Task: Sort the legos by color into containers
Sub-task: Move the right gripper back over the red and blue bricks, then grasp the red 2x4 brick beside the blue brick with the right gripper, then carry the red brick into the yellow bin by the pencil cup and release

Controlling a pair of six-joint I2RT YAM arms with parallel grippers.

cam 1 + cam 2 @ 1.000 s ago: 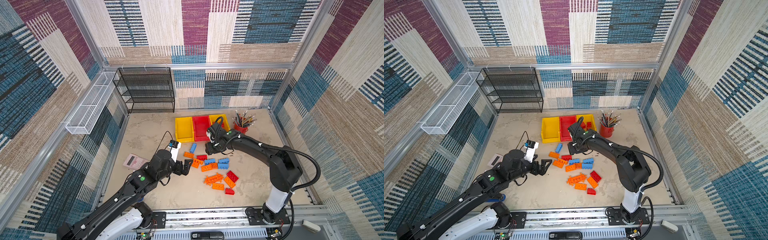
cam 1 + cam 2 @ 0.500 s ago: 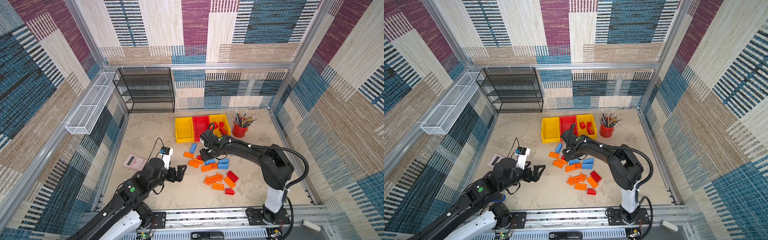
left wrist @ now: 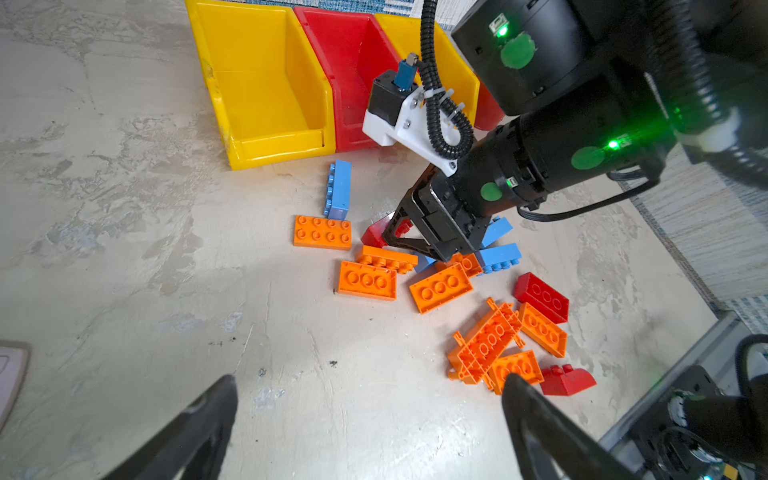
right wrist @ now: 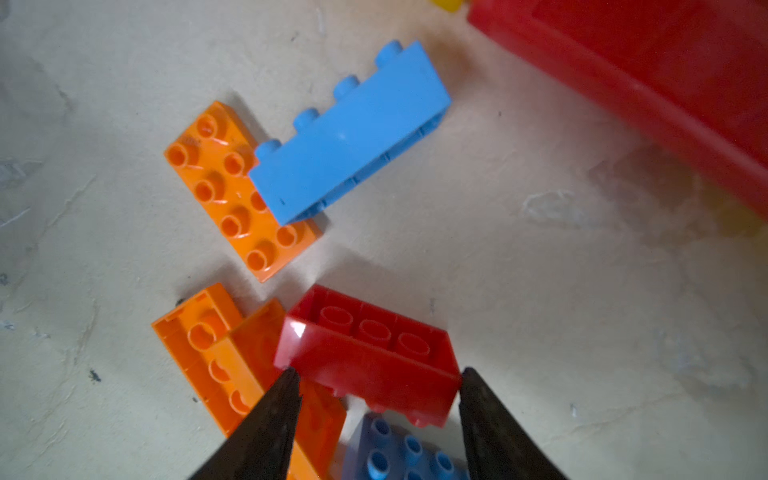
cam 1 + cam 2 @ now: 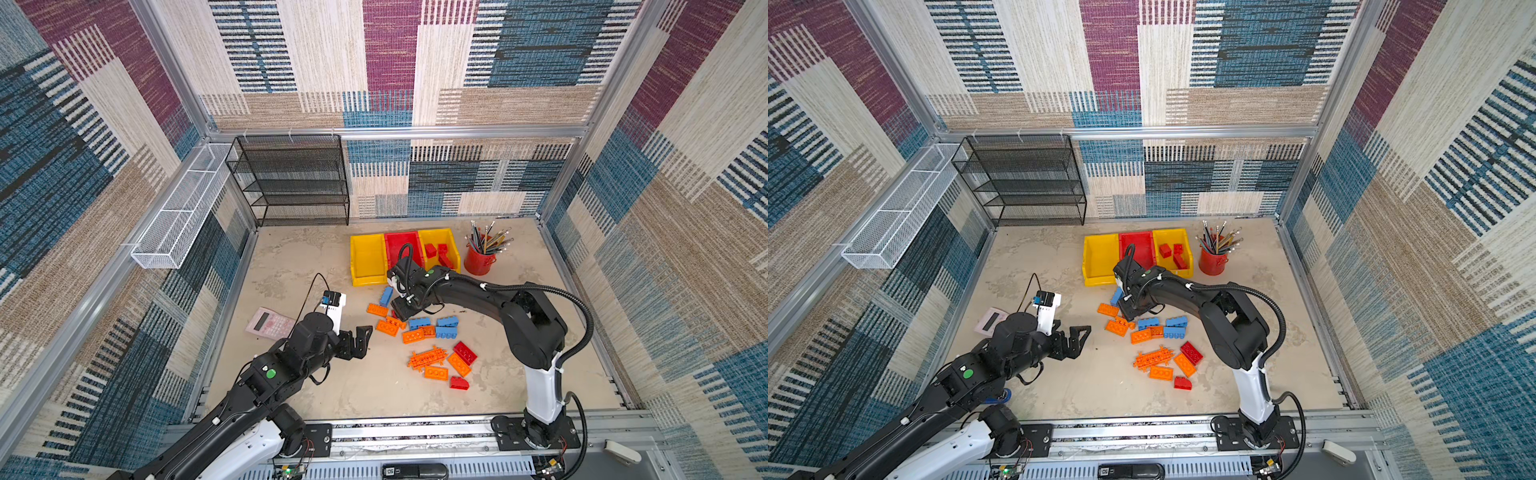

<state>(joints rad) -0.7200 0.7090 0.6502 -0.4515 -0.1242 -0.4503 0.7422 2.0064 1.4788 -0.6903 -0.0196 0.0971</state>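
Now right end effector, reaching low, clamps red brick; left end effector hovers wide open.

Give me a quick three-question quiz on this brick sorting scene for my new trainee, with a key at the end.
1. True or false: the left gripper is open and empty.
2. Which open-topped plastic bin holds red studded plastic bricks? A) the yellow bin beside the round red pencil cup; B) the red middle bin; C) the other yellow bin.
3. What colour is the upturned studded plastic brick that the right gripper straddles?
Key: 1 true; 2 A; 3 red.
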